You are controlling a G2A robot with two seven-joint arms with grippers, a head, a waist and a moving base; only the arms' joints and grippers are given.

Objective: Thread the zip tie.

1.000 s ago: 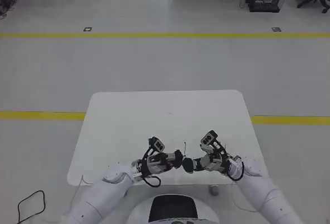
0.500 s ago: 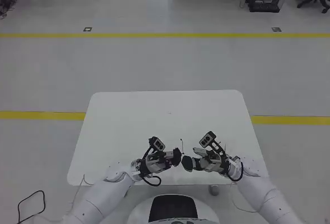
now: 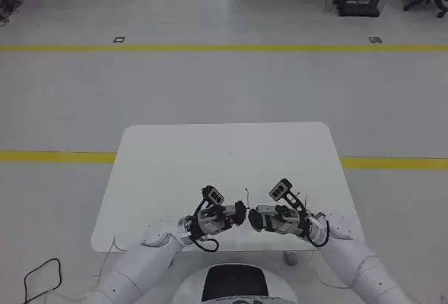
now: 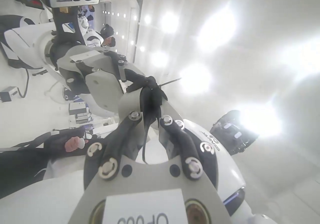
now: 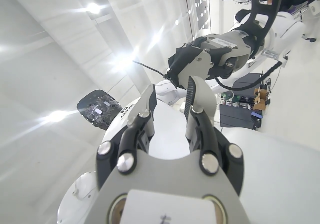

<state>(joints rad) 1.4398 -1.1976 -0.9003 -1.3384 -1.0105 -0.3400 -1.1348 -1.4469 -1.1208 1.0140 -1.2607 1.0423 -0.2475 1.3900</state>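
Observation:
A thin black zip tie point(image 4: 172, 82) is pinched at the fingertips of my left gripper point(image 4: 151, 89), which is shut on it. Its loose length hangs back between the fingers, and a short pointed end sticks out past them. In the top view both grippers meet tip to tip over the near edge of the table, left gripper point(image 3: 238, 213) facing right gripper point(image 3: 253, 218), with the zip tie point(image 3: 246, 195) standing up between them. My right gripper point(image 5: 171, 94) is open, its fingers on either side of the spot where the left gripper point(image 5: 176, 77) holds the zip tie point(image 5: 147, 67).
The white table point(image 3: 224, 156) lies bare beyond the grippers. Grey floor with yellow lines surrounds it. A black cable point(image 3: 42, 278) loops on the floor at the near left.
My right gripper has moved left, closing the gap to the left gripper. The zip tie's upright end has shifted slightly left. The left gripper has barely moved.

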